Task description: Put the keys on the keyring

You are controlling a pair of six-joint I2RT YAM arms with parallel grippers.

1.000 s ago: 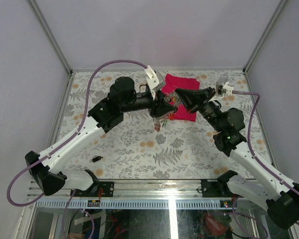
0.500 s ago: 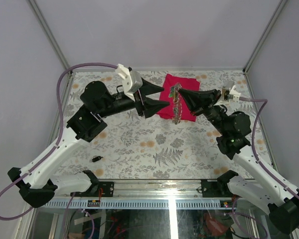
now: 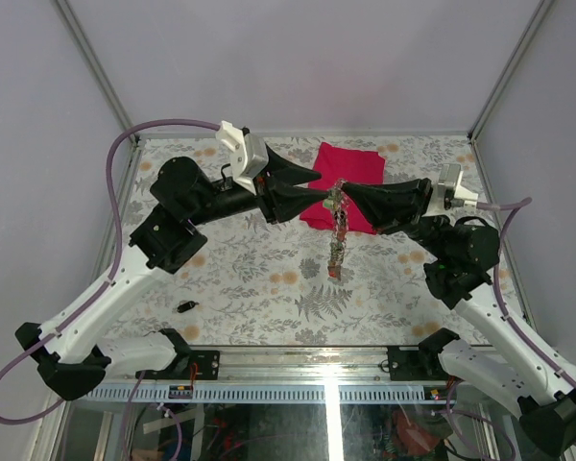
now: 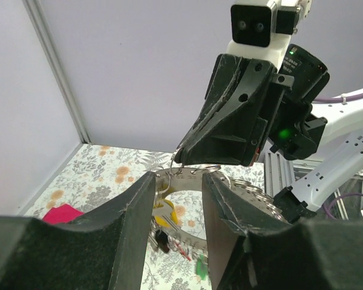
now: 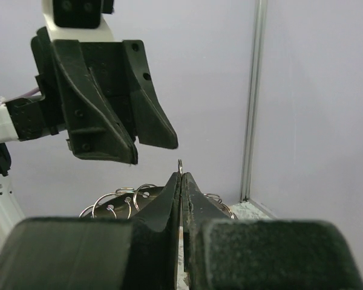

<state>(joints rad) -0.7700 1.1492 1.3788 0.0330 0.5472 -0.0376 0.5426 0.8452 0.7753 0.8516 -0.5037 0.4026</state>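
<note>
My right gripper (image 3: 344, 193) is shut on a small wire loop at the top of the grey metal keyring (image 3: 339, 219), which hangs in the air below it. Several keys (image 3: 334, 259) with coloured heads dangle from it. My left gripper (image 3: 322, 187) is open, its tips just left of the ring's top. In the left wrist view the open fingers (image 4: 139, 205) flank the keyring band (image 4: 184, 182), with yellow, black, red and green keys (image 4: 164, 212) hanging behind. In the right wrist view the gripper (image 5: 181, 177) pinches the wire loop (image 5: 180, 164). One black key (image 3: 184, 306) lies on the table.
A red folded cloth (image 3: 355, 165) lies on the floral table at the back, behind both grippers. Metal frame posts (image 3: 96, 67) and grey walls close in the sides. The arms' base rail (image 3: 298, 384) runs along the near edge.
My left gripper rose and closed a little. My right gripper rose and turned; the keyring now hangs straight down with its keys.
</note>
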